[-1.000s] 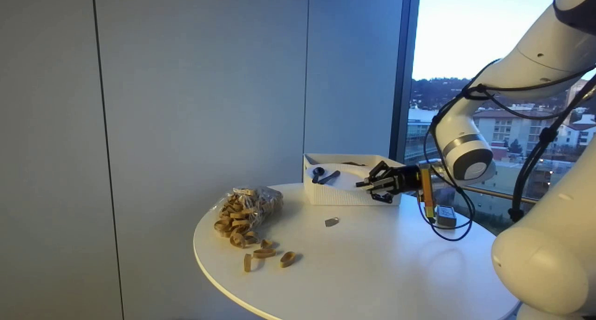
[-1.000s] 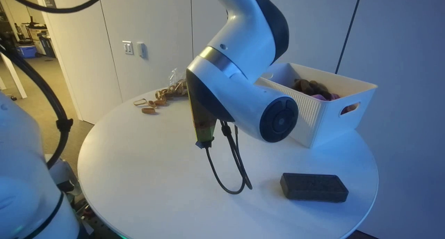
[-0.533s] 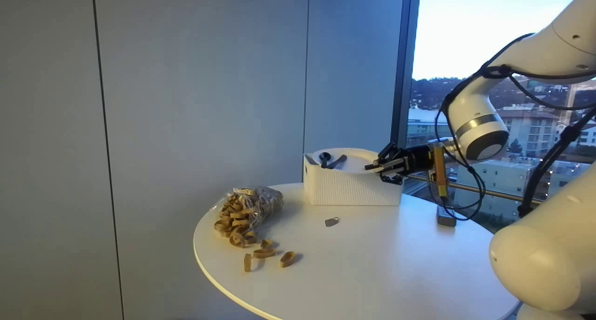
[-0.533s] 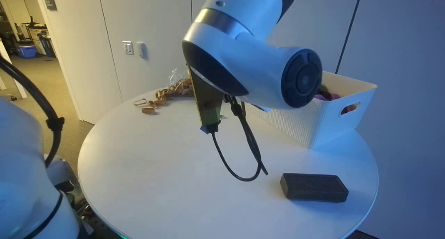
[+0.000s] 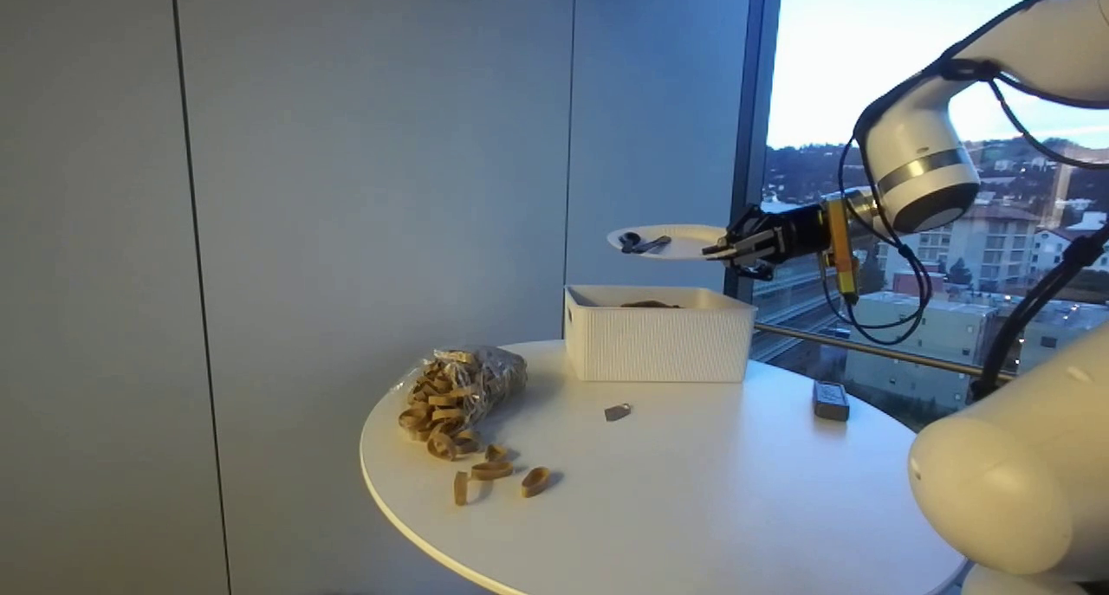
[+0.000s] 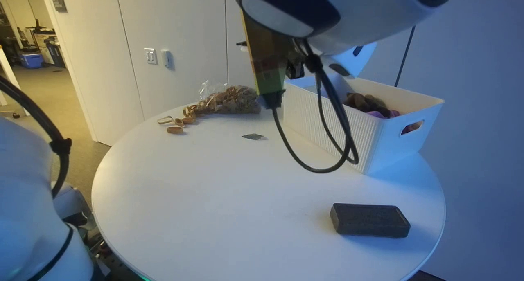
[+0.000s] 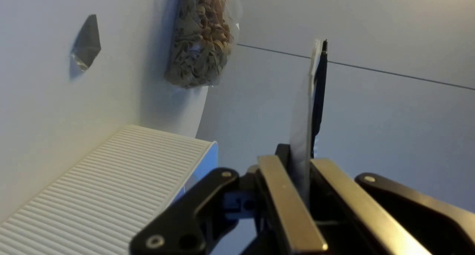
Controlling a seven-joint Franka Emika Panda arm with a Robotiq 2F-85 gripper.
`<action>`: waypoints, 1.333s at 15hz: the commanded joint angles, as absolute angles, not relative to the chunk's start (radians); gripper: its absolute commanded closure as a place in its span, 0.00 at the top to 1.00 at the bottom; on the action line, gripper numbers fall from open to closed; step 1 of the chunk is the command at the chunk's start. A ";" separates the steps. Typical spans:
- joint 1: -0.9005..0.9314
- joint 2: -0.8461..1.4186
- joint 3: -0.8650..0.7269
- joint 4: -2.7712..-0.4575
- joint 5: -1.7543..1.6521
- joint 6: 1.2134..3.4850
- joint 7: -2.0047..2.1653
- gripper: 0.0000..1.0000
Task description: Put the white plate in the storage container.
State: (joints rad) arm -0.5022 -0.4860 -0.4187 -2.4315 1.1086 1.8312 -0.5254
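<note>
The white plate (image 5: pixel 689 247) is in the air, with dark utensils (image 5: pixel 637 243) lying on it. My gripper (image 5: pixel 717 253) is shut on the plate's near edge; the wrist view shows the plate (image 7: pixel 301 136) edge-on between the fingers (image 7: pixel 291 206). The utensils also show against the plate's face in the wrist view (image 7: pixel 320 95). The storage container (image 5: pixel 663 346), a white ribbed box, stands on the table below the plate. The plate hangs above its rim, apart from it. The container also shows in an exterior view (image 6: pixel 370 140), where the arm hides most of the gripper.
Brown and purple things (image 6: pixel 368 105) lie inside the container. A clear bag of tan pieces (image 5: pixel 463 396) lies at the table's left, with loose pieces (image 5: pixel 492 471) before it. A small grey piece (image 5: pixel 618 412) and a dark block (image 6: pixel 369 220) lie on the table.
My gripper has risen with the plate, from before the container's wall to above its rim, and shifted right in an exterior view. The container and table items have not moved.
</note>
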 commanded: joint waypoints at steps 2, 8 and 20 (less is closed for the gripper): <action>-0.458 -0.401 -0.406 -2.277 1.110 1.863 -0.397 0.04; -0.416 -0.257 -0.379 -2.150 1.111 2.041 -0.246 0.04; -0.355 -0.055 -0.369 -2.021 1.143 2.264 -0.114 0.32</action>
State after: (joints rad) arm -0.3690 -0.0995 -0.3768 -2.0696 1.1198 2.2321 -0.1339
